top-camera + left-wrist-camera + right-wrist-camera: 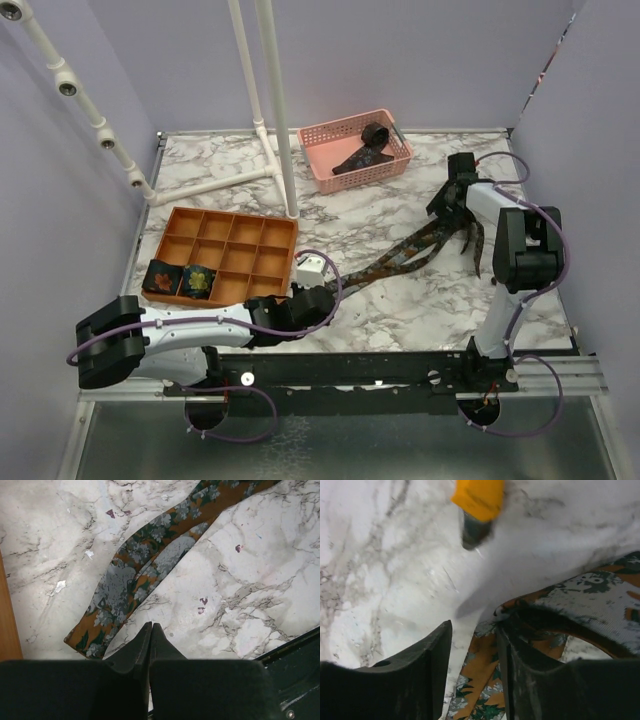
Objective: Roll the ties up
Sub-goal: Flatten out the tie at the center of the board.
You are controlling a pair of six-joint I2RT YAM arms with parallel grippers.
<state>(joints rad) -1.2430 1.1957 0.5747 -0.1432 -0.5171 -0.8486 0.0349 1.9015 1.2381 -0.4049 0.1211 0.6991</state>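
Tie [120, 587] lies just beyond closed left fingers [135, 652].

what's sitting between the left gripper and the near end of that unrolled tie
Nothing visible. In the left wrist view the shut left gripper points right beside the wide end of the tie, with only bare marble table around its tips. The orange tray lies off to the side, out of the path.
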